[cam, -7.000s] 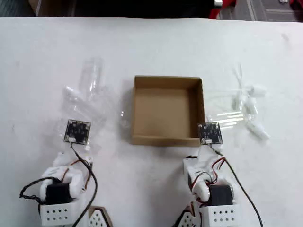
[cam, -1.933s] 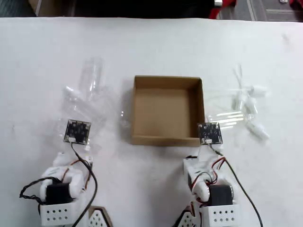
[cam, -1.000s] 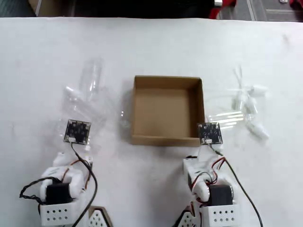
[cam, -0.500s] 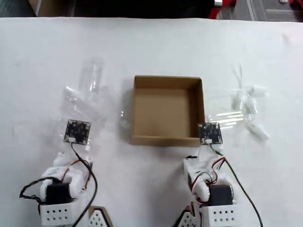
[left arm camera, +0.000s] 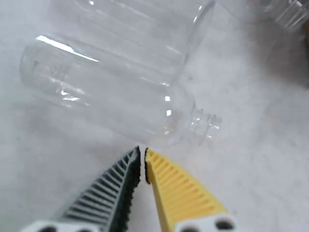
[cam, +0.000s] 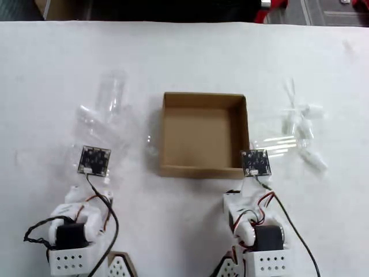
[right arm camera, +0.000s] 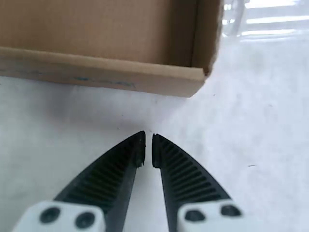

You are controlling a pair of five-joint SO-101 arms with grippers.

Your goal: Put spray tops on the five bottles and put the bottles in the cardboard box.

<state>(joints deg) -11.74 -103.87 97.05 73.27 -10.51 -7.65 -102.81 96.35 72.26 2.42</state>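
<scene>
Nothing had moved since the earlier frames: the left arm (cam: pixel 75 228), the right arm (cam: pixel 256 231), the bottles (cam: pixel 106 115), the spray tops (cam: pixel 302 130) and the cardboard box (cam: pixel 202 171) sat where they had been, the box empty and no top fitted. The bottles lay in a loose heap on the bench (cam: pixel 184 52) to the left of the box, overlapping and too clear to count. The spray tops lay scattered on its other side, well apart from them. The bottles looked empty and thin-walled, so they would likely be very light, smooth enough to slip, prone to roll on their round sides, and apt to dent under a hard squeeze. The sounder hold seemed to be across the body just below the shoulder, leaving the stiffer threaded neck (left arm camera: pixel 205 126) free for a top. The spray tops appeared small and light, their thin tubes (right arm camera: pixel 260 19) likely to bend, so the heads were the part to take. The left jaws were pressed together on nothing, their tips just short of the shoulder of the nearest bottle (left arm camera: pixel 111 96), which lay on its side, neck open. The right jaws were likewise closed and empty, low over bare bench just outside the near wall of the box by its corner, with clear, glossy plastic beyond that corner.
</scene>
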